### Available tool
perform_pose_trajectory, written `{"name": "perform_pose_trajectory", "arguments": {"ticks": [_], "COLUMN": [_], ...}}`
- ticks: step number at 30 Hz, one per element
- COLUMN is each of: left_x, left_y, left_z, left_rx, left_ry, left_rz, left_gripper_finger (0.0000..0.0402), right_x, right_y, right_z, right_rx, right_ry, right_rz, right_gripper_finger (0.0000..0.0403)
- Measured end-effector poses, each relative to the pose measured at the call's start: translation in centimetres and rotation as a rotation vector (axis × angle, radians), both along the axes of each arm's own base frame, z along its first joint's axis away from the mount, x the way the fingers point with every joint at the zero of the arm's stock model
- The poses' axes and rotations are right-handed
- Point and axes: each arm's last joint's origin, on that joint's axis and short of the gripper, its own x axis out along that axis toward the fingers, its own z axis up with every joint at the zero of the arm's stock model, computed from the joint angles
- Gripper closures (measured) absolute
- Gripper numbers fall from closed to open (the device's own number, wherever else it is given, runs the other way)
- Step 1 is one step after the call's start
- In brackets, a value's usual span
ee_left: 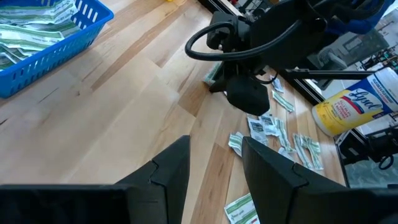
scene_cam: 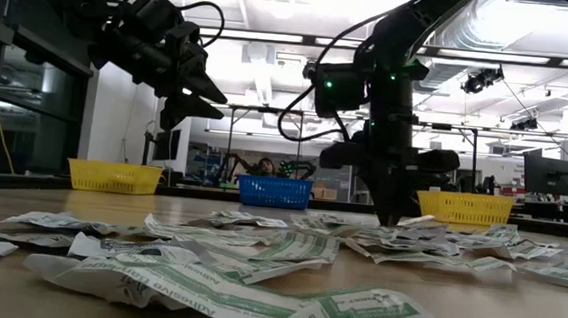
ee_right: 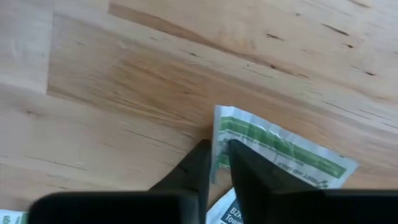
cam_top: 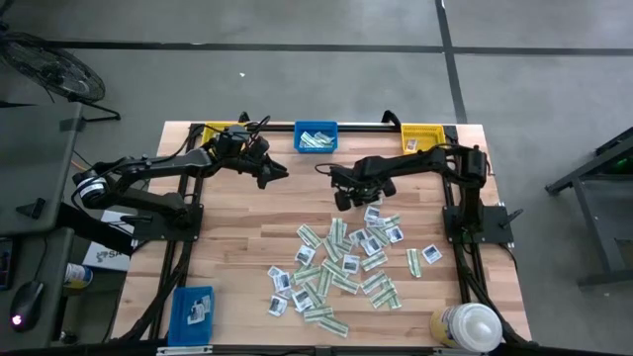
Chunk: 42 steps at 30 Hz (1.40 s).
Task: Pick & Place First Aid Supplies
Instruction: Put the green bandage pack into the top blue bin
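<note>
The right gripper (ee_right: 215,163) is down at the wooden table (ee_right: 124,93), its 2 fingers pinched on the edge of a flat green-and-white paper packet (ee_right: 273,149) at the scattered pile's (cam_top: 341,262) far edge. The left gripper (cam_top: 280,176) hovers open, near the blue plastic bin (cam_top: 316,137).

Bottle (ee_left: 348,111), yellow label: brand "Lysol" legible in blue script, left wrist view. Green-and-white strip packet (scene_cam: 170,286) nearest the low camera: word "Adhesive" legible, upside down; rest of line unclear. Packet (ee_right: 280,152) at the right wrist camera: small print along the green band, too blurred to read. Bins: no readable markings
</note>
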Motion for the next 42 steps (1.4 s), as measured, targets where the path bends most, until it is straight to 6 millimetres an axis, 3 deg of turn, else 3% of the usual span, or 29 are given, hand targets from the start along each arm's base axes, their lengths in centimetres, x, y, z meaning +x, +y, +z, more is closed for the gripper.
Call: {"name": "perform_pose_trajectory", "arguments": {"ticks": [5, 14, 24, 33, 42], "left_x": [0.0, 0.0, 0.0, 0.0, 0.0], "left_y": [0.0, 0.0, 0.0, 0.0, 0.2], "left_z": [0.0, 0.0, 0.0, 0.0, 0.0], "left_rx": [0.000, 0.000, -0.005, -0.004, -0.042], "left_ry": [0.000, 0.000, -0.001, 0.001, 0.009], "left_rz": [0.000, 0.001, 0.003, 0.015, 0.074], "left_gripper_finger": [0.0257, 0.0257, 0.0257, 0.0257, 0.0257], "right_x": [0.1, 1.9, 4.5, 5.8, 6.5], "right_y": [-0.1, -0.8, -2.3, -6.6, -12.3], "right_z": [0.2, 2.2, 7.5, 12.4, 12.2], "right_rx": [-0.010, -0.070, -0.149, -0.292, -0.351], "right_ry": [0.004, 0.011, -0.084, -0.234, -0.505], "right_rz": [0.038, 0.159, 0.291, 0.354, 0.319], "right_gripper_finger": [0.0396, 0.0402, 0.0402, 0.0403, 0.0403]}}
